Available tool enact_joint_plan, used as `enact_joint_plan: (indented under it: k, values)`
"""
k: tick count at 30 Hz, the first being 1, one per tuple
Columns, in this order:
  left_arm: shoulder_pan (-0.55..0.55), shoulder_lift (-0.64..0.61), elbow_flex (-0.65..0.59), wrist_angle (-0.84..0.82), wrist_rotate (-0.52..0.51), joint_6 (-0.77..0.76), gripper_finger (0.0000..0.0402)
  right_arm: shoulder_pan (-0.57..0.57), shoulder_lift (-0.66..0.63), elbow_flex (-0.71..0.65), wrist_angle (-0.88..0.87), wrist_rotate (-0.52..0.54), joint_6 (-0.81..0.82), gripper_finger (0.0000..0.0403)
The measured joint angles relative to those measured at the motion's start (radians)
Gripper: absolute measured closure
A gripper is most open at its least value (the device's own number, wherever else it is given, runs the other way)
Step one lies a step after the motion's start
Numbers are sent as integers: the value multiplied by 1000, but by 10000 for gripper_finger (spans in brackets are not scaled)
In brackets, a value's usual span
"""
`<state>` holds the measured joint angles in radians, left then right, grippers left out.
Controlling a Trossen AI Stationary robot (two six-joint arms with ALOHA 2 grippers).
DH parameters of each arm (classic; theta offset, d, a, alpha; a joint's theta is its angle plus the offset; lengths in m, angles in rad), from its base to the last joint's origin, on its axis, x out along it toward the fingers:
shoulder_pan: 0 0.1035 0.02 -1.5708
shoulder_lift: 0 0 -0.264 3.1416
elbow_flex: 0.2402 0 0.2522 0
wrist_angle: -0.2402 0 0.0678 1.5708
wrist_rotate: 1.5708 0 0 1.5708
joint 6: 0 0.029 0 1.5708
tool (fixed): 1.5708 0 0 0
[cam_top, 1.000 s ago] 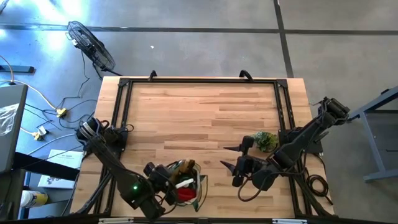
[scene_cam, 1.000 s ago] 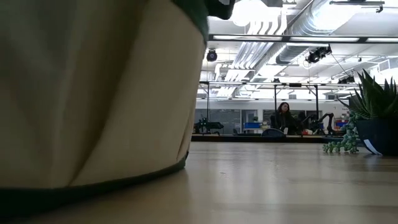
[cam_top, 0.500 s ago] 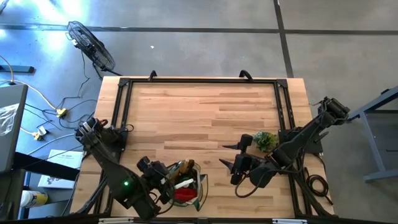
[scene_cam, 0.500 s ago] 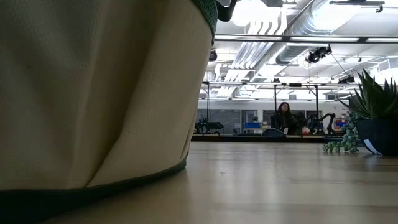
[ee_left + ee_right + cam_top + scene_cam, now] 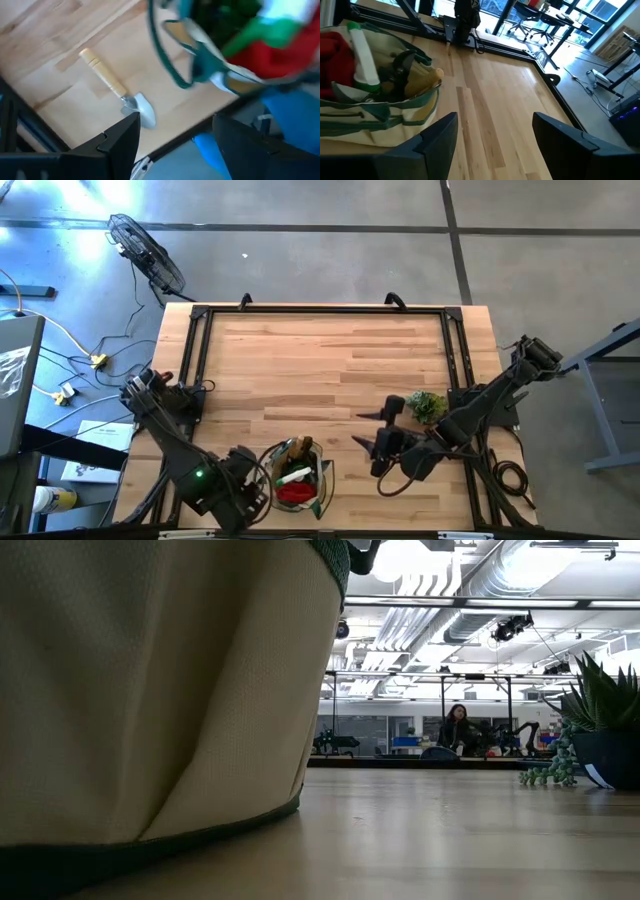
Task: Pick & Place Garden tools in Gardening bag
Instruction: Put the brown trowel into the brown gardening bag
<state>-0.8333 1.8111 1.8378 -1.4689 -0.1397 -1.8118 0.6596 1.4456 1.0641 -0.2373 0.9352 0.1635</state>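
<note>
Left gripper (image 5: 172, 137) drawn back from gardening bag (image 5: 293, 477), lower left, jaws open, empty; trowel (image 5: 118, 89) remains on bench (image 5: 330, 360). Right gripper (image 5: 492, 135) open.

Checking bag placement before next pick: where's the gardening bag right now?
High view: the gardening bag stands at the table's near edge, left of centre, just right of the left gripper, with the right gripper farther to its right.

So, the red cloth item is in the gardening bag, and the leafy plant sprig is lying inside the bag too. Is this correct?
Not quite. The red cloth item is in the gardening bag, but the leafy plant sprig is not inside it. It lies on the table, apart from the bag, beside the right arm. The high view shows this.
</note>
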Motion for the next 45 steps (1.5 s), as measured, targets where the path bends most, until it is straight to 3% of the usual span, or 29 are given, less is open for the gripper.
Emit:
enact_joint_plan:
  k: [3,8,11,31,39,45]
  values:
    - [0,0,-60,-5,26,-86,164,1,0,0,0,-17,0,155]
    - [0,1,-175,9,219,-240,164,0,0,0,0,-62,1,155]
    - [-1,1,-235,25,273,-263,164,0,0,0,0,-73,1,155]
    - [19,1,-516,328,287,-306,164,-1,0,0,0,-82,20,155]
    - [101,1,-601,444,284,-156,164,-1,0,0,1,-106,43,155]
    - [114,1,-641,450,338,-149,164,-1,0,0,0,-132,43,155]
